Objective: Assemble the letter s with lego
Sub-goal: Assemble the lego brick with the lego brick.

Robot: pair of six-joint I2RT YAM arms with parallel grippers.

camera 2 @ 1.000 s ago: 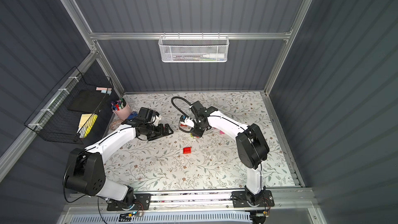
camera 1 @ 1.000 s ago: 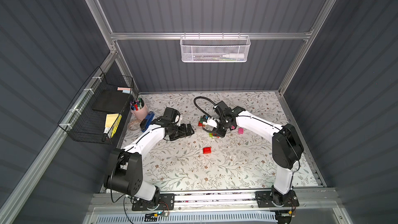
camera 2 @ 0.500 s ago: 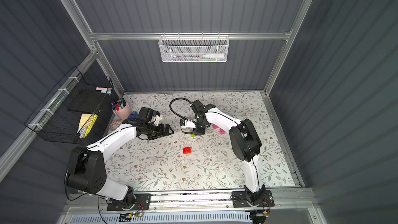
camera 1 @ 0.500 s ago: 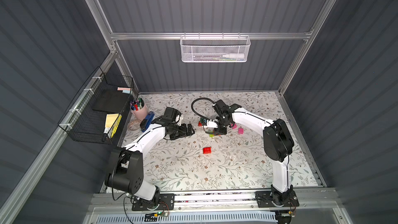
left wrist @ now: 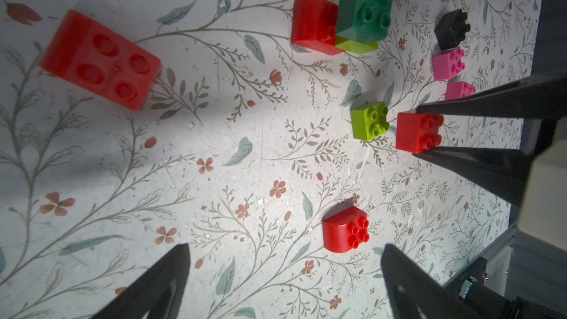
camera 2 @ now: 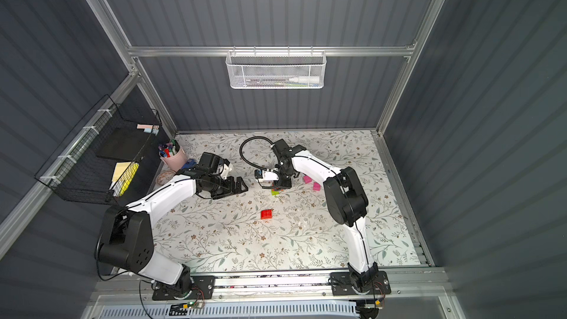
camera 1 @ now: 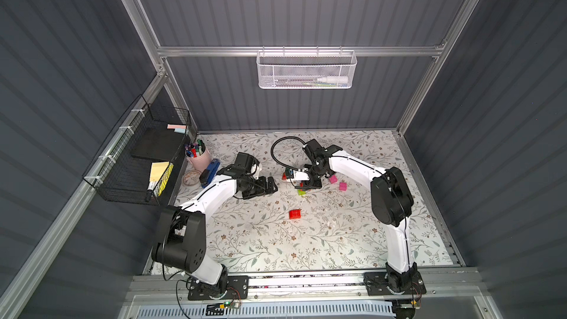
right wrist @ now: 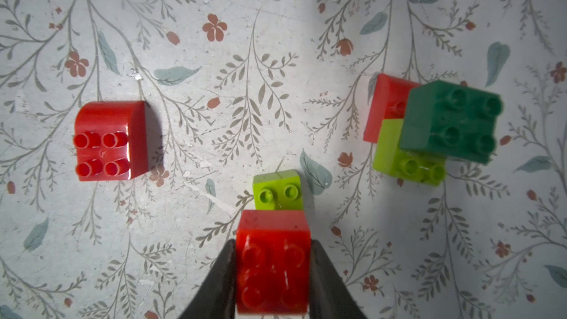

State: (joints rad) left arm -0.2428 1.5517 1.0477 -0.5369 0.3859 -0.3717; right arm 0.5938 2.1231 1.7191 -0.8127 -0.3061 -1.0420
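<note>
Floral tabletop (camera 1: 260,240) carries scattered lego (camera 1: 295,214); over the last second our right arm's elbow (camera 1: 389,194) has swung inward, yet the right gripper (right wrist: 272,242) stays clamped on a red brick (right wrist: 273,268) just beside a lime brick (right wrist: 277,191). Our left gripper (left wrist: 285,247) hangs wide open, empty. We judge the S barely begun.

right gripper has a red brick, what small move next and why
Probably ease the red brick over the lime brick just ahead of it, to join them: the right gripper is shut on the red one, and the left gripper is open and holds nothing.
</note>
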